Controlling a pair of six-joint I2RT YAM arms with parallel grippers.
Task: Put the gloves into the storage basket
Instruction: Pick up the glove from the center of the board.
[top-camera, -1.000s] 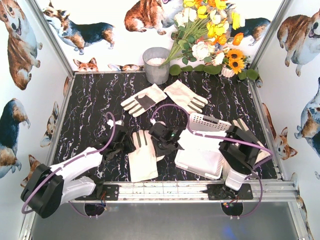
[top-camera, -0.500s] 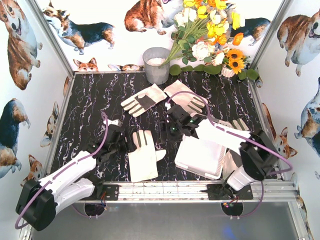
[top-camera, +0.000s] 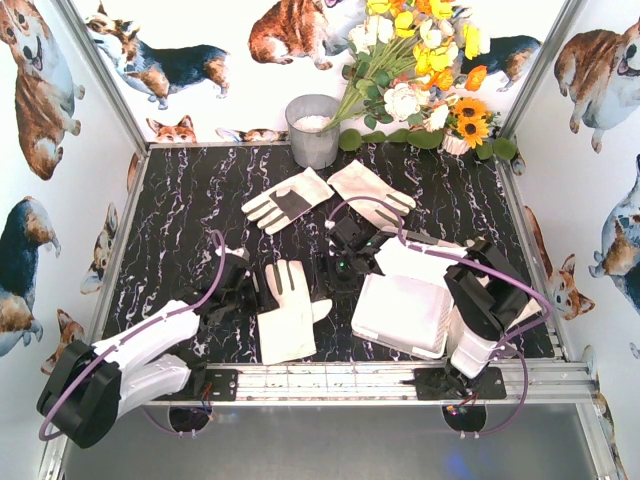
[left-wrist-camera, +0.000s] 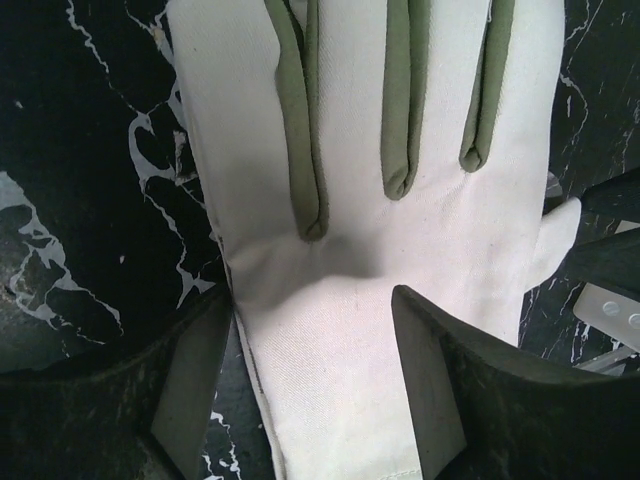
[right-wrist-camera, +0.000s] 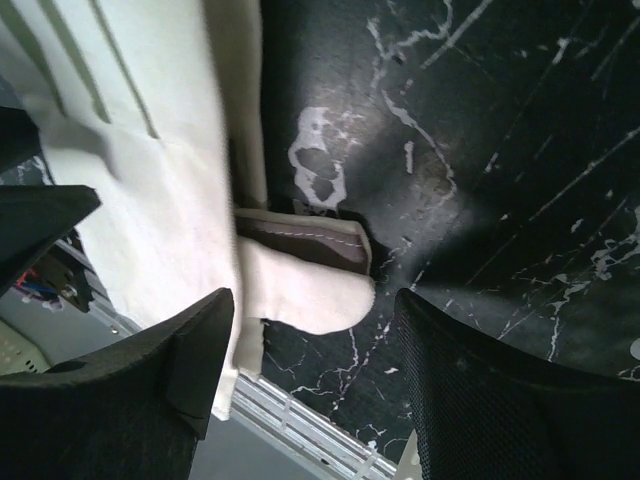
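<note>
Nearest: a cream-white fabric work glove (top-camera: 287, 312) lies flat on the black marble-pattern table (top-camera: 180, 200), plain white side up, just beyond the near rail. Its long axis runs near to far, with the cuff toward the rail and the fingers pointing away, leaning slightly right. The thumb sticks out right toward the white rectangular plastic storage basket (top-camera: 385, 325), which sits just beside it at near right. Can't tell what is in the basket.

The left pincer (top-camera: 243, 283) is at the glove's left edge, open. In the left wrist view one finger (left-wrist-camera: 190, 370) is over bare table beside the glove. The other finger (left-wrist-camera: 440, 370) is over the palm, and the glove (left-wrist-camera: 370, 200) fills the gap, its fingers side by side with dark folds between them.

The right pincer (top-camera: 340, 262) is at the glove's far right, just beyond the thumb, also open. In the right wrist view the white thumb tip (right-wrist-camera: 315, 295) lies between its spread fingers, with a grey-brown patch (right-wrist-camera: 305, 245) showing under the thumb.

Farther back, two more gloves meet at the cuffs. The patched one (top-camera: 290, 200) has its grey-brown palm up and its fingers pointing near-left. The plain white one (top-camera: 372, 193) points near-right.

At the far edge are a grey metal bucket (top-camera: 313, 130) and a bunch of yellow and white flowers (top-camera: 425, 70).
</note>
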